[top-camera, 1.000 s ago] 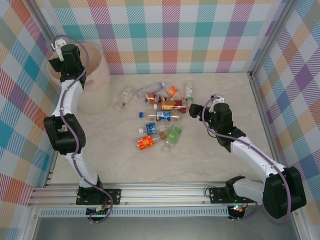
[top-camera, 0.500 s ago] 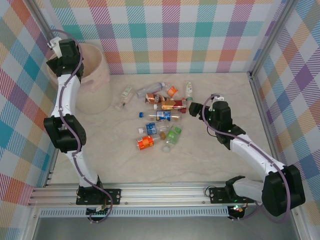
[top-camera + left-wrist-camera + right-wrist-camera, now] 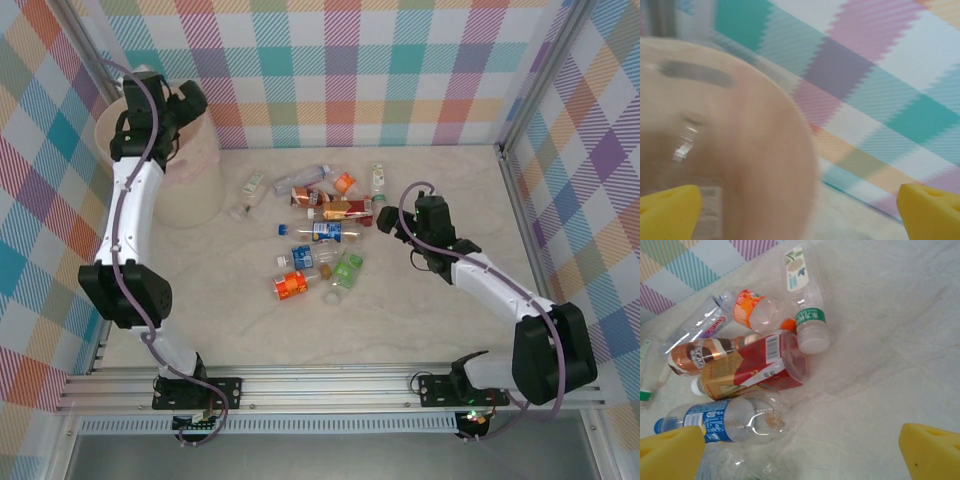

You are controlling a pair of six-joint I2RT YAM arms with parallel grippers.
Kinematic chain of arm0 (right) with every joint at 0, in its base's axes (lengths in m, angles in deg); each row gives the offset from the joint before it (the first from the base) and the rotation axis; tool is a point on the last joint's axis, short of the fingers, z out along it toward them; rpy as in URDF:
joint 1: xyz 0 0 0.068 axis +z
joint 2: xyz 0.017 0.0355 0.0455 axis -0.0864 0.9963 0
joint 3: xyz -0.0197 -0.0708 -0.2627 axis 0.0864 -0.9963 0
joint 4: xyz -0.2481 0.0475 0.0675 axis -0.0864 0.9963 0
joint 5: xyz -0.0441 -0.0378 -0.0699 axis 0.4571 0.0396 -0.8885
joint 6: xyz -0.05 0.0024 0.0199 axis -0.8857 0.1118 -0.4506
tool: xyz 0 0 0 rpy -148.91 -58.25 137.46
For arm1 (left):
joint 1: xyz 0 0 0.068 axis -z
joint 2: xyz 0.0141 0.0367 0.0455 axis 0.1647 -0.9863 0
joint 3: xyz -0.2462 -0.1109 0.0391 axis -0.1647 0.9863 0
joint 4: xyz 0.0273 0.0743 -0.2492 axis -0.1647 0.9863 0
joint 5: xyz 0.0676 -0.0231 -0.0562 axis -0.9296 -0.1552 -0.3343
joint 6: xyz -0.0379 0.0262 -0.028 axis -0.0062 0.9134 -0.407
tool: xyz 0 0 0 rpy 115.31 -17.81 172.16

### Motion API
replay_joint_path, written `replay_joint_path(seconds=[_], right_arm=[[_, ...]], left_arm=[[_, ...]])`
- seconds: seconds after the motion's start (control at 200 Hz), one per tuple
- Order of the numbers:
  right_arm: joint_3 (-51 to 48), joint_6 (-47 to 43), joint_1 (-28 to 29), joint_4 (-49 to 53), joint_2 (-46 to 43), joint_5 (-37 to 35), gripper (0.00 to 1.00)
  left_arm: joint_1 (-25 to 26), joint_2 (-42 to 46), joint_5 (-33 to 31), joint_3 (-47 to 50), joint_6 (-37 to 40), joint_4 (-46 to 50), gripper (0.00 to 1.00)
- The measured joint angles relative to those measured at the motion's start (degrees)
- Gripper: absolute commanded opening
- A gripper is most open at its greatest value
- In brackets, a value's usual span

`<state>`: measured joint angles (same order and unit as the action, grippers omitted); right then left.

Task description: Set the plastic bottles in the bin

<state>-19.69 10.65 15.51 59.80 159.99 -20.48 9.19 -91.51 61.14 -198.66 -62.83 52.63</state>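
**Left claw** [image 3: 187, 101]: released, nothing held. Its yellow fingertips [image 3: 669, 209] are seen spread to opposite edges of the wrist view. It is held high over the right part of the mouth of the pale pink-beige round plastic bin [image 3: 196, 190]. The bin's smooth curved wall and a dark slot handle hole near the rim are shown blurred at close range, with the checked wall [image 3: 880, 75] behind.

**Right claw** [image 3: 391, 222]: released and empty, its fingertips [image 3: 671, 454] wide apart. It is lowered just beside the right edge of the heap.

**Clear plastic bottles** [image 3: 322, 232]: small, some crushed, lying loose in a cluster at the middle of the pale marbled table [image 3: 250, 330], well apart from the bin. Nearest the right claw are listed:
- a red-and-tan labelled bottle [image 3: 757, 367]
- a blue-labelled bottle [image 3: 720, 422]
- a brown-labelled bottle [image 3: 697, 354]
- an orange-labelled bottle [image 3: 751, 306]
- a green-banded bottle with a white cap [image 3: 809, 322]

**Changes over the last second**: the left claw has been swung from the bin's left rim to its right side. The right wrist has been shifted slightly toward the heap. The bottles on the table are left as they were.
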Motion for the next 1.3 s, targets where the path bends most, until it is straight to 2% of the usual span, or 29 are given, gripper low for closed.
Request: replay_joint_path(seconds=[0.04, 0.11, 0.33, 0.485, 0.82, 0.965, 1.3], right_arm=[[1.07, 0.00, -0.46, 0.96, 1.09, 0.15, 1.00], [3.52, 0.48, -1.25, 2.78, 3.50, 0.28, 0.93], [13.03, 1.90, -2.80, 7.76, 13.11, 1.49, 0.87], [19.43, 1.46, -3.56, 9.73, 20.39, 3.93, 0.77], [31.54, -1.77, -4.09, 13.11, 33.20, 7.80, 0.64], [37.90, -2.73, -4.59, 15.21, 39.15, 8.22, 0.60], [54.16, -5.31, -5.81, 24.24, 50.75, 10.45, 0.61]], left_arm=[[1.03, 1.14, 2.29, 1.42, -0.81, -0.17, 1.00], [3.34, 3.76, 6.01, 5.05, -1.90, -0.90, 1.00], [11.43, 14.19, 13.75, 22.03, -5.20, -4.79, 1.00], [12.22, 19.50, 16.92, 31.76, -7.50, -4.79, 1.00], [12.22, 30.82, 11.17, 40.76, -5.75, 2.49, 1.00], [12.22, 30.82, 9.33, 41.66, -5.62, 3.34, 1.00], [12.22, 28.98, 7.02, 41.72, -5.60, 4.72, 1.00]])
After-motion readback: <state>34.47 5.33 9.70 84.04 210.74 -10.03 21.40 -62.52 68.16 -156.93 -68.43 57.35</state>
